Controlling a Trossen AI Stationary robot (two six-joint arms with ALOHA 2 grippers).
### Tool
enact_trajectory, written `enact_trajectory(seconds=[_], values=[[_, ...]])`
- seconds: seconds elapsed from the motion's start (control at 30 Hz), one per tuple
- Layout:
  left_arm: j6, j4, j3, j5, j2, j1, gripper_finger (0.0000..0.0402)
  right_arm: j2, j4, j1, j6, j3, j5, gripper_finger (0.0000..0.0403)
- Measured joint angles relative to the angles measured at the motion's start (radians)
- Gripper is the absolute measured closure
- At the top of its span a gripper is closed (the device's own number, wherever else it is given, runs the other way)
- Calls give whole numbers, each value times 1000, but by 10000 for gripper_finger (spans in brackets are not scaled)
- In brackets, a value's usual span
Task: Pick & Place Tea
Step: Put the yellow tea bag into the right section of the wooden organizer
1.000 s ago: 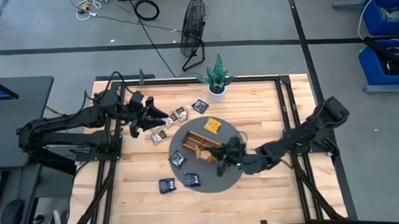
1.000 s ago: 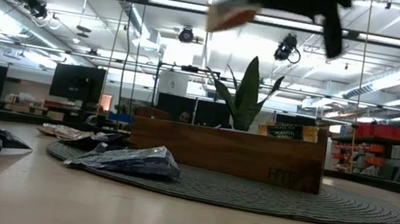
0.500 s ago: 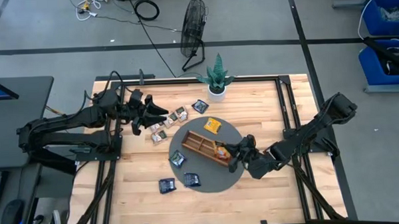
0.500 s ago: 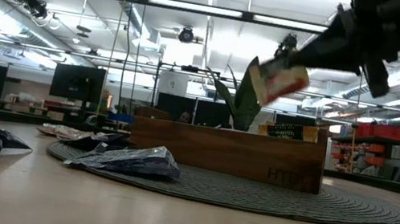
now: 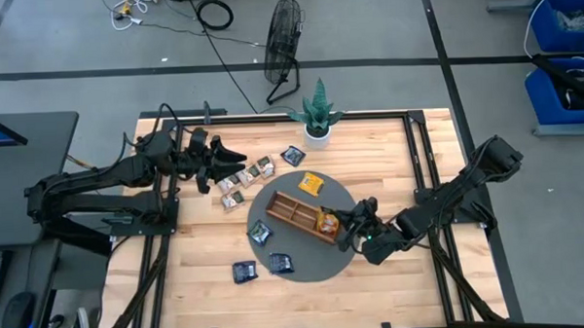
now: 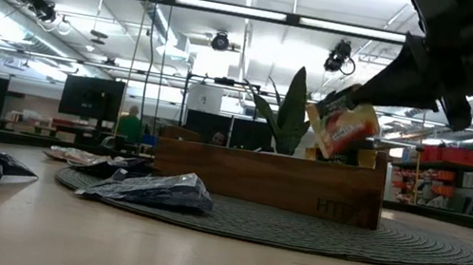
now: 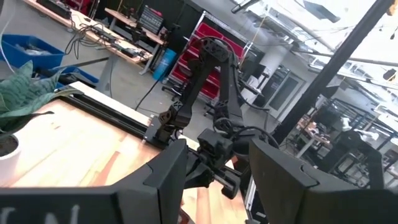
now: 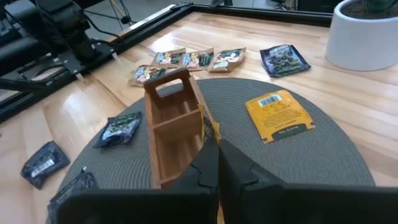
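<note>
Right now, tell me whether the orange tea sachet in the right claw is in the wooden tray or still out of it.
Out. The low view shows the orange sachet pinched in the shut right claw, tilted, just above the wooden tray.

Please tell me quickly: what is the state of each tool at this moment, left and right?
Left tool: open, holding nothing, above the pale sachets.
Right tool: closed on a yellow-orange sachet, over the wooden tray.

Right gripper (image 5: 349,227) clamped shut, low — left gripper (image 5: 236,168) agape, raised.
</note>
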State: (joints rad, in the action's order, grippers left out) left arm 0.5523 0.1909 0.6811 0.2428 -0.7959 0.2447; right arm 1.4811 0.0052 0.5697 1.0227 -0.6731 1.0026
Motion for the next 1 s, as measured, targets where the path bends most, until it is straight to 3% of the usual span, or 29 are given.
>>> enact_trajectory(seconds=[0.47,0.83,1.0], values=[[39,0,0,-5,0,0,223,0,88,-29,-10,47,2,398],[46,0,0,-5,0,0,223,6,84,-47,-13,47,-113,359],[47,0,0,-5,0,0,223,6,83,-56,-10,48,-115,319]])
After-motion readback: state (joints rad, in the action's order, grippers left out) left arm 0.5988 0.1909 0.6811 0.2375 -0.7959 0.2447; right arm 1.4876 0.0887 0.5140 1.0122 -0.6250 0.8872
